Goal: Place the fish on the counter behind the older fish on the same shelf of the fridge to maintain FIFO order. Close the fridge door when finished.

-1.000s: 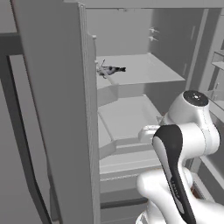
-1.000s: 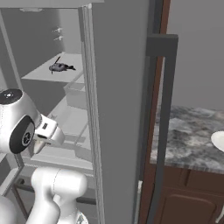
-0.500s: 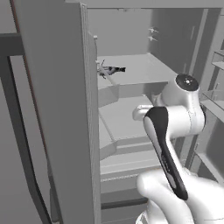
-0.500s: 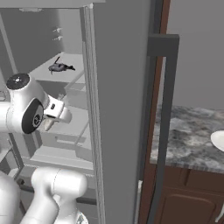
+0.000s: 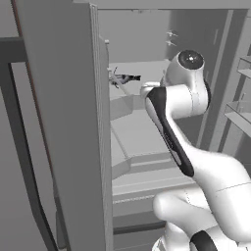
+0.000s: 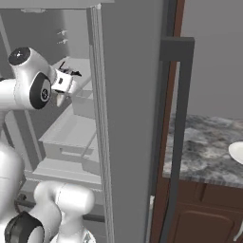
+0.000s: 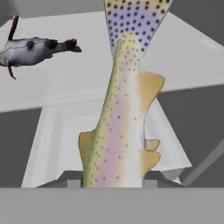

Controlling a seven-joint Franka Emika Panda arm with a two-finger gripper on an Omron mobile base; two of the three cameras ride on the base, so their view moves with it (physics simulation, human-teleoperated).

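Observation:
In the hand view my gripper (image 7: 113, 181) is shut on the fish (image 7: 122, 118), a spotted olive-tan fish with a pale belly that stretches up and away from the fingers. The older fish (image 7: 33, 50), dark and small, lies on the pale shelf (image 7: 87, 83) up and to the left of it. From the left base view the older fish (image 5: 125, 78) sits at the shelf's front, just left of my raised hand. From the right base view my gripper (image 6: 60, 92) hangs inside the fridge (image 6: 128, 118), close below the older fish (image 6: 71, 71). The counter (image 6: 209, 147) lies to the right.
The open fridge door (image 5: 63, 122) stands tall at the left, close beside the arm. A long dark bar handle (image 6: 178, 133) runs down the open door. A white plate (image 6: 237, 152) sits on the counter. Grey drawers (image 5: 142, 166) lie below the shelf, door racks (image 5: 240, 110) to the right.
The arm has swung up from drawer height to the level of the shelf with the older fish, carrying the fish. The older fish and the views have not shifted.

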